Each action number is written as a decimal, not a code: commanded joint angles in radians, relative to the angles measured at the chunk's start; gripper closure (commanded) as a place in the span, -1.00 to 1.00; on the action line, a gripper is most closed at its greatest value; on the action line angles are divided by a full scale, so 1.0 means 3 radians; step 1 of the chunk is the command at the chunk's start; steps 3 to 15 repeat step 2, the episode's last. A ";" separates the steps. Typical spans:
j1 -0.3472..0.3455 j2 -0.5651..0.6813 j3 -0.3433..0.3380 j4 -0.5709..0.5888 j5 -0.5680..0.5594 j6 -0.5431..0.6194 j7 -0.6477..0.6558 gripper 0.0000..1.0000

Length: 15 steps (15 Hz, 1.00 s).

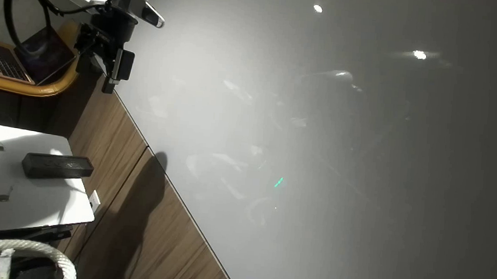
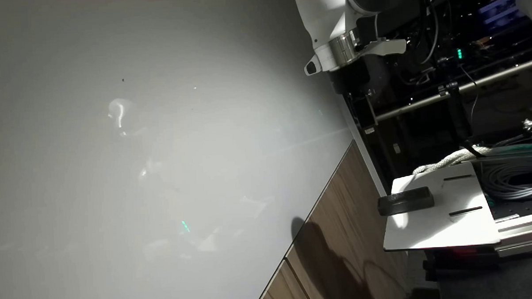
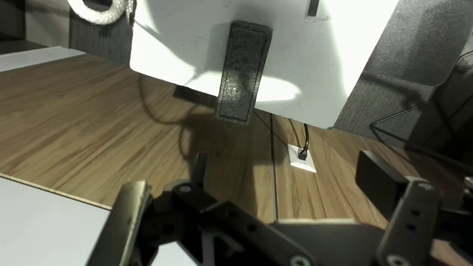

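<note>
Curling at 10 o'clock in the wrist view, a white rope (image 3: 98,17) lies left of a white shelf (image 3: 314,85), where a black block (image 3: 242,70) rests at 12 o'clock, one end jutting over the edge. Apart from it, the gripper (image 3: 288,170) spans the 6 o'clock side, fingers (image 3: 378,183) spread wide and empty. An outlet (image 3: 303,164) with a cord (image 3: 306,135) plugged in sits at 4 o'clock on wood paneling (image 3: 321,188).
</note>
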 commanded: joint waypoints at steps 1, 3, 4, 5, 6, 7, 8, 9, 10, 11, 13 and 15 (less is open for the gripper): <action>-0.0020 -0.0002 0.0021 0.0004 0.0015 -0.0007 -0.0011 -1.00; -0.0020 -0.0002 0.0021 0.0004 0.0015 -0.0007 -0.0011 -1.00; -0.0020 -0.0002 0.0021 0.0004 0.0015 -0.0007 -0.0011 -1.00; -0.0020 -0.0002 0.0021 0.0004 0.0015 -0.0007 -0.0011 -1.00; -0.0020 -0.0002 0.0021 0.0004 0.0015 -0.0007 -0.0011 -1.00; -0.0020 -0.0002 0.0021 0.0004 0.0015 -0.0007 -0.0011 -1.00; -0.0020 -0.0002 0.0021 0.0004 0.0015 -0.0007 -0.0011 -1.00; -0.0020 -0.0002 0.0021 0.0004 0.0015 -0.0007 -0.0011 -1.00; -0.0020 -0.0002 0.0021 0.0004 0.0015 -0.0007 -0.0011 -1.00; -0.0020 -0.0002 0.0021 0.0004 0.0015 -0.0007 -0.0011 -1.00; -0.0020 -0.0002 0.0021 0.0004 0.0015 -0.0007 -0.0011 -1.00; -0.0020 -0.0002 0.0021 0.0004 0.0015 -0.0007 -0.0011 -1.00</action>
